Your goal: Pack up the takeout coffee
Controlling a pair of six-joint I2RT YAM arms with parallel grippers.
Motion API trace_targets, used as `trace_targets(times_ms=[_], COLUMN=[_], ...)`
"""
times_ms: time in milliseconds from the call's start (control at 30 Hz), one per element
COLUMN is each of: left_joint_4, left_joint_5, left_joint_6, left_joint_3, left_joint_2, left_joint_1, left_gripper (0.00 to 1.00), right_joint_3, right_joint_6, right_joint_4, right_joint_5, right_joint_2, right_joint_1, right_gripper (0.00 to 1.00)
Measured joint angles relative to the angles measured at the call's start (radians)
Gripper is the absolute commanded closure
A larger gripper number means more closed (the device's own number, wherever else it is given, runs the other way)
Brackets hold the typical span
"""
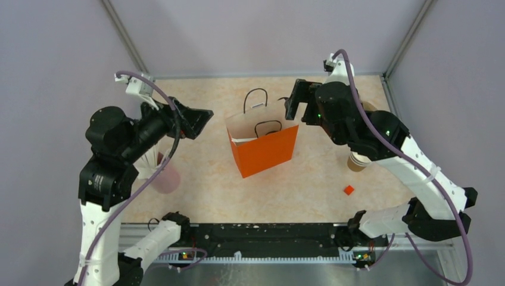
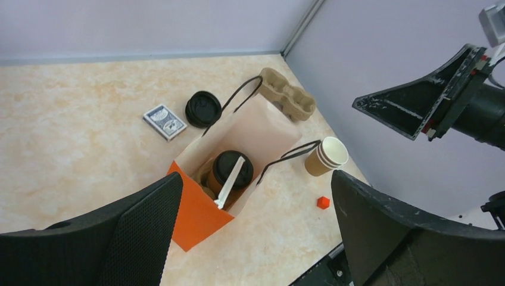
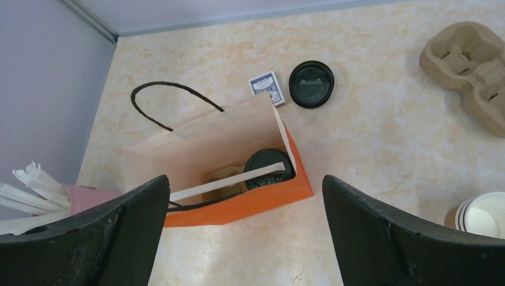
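The takeout coffee (image 2: 223,167) stands upright inside the orange bag (image 2: 196,217), down at its bottom and close to one narrow end. Its round black lid (image 3: 268,159) is on, and just under the rim a strip of kraft-tan wall shows (the bag's sides hide the rest of the cup). A white paper-wrapped straw (image 2: 229,185) lies slanted across the lid, touching it, with its far end resting against the bag's pale inner wall.

Marbled table (image 2: 71,119) — orange bag (image 2: 196,217), pulp carrier (image 2: 290,98), loose lid (image 2: 203,108), card deck (image 2: 165,121), cup stack (image 2: 326,156).
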State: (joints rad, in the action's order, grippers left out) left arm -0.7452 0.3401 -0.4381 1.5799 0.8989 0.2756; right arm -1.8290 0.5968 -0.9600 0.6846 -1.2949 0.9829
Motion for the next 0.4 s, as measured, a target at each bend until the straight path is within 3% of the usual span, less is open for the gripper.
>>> trace_targets(times_ms=[400], left_joint_4=[-0.045], left_joint_5=[-0.045], left_joint_6=[-0.003], left_joint_3=[-0.092], left_joint_2=[-0.025], left_joint_1=[0.0], left_gripper=[0.01], right_joint_3=[0.085], right_joint_6=[0.081], right_joint_4=[-0.013], right_joint_5=[-0.021], right_joint_2=[0.049], right_joint_1=[0.0], right_gripper=[0.03])
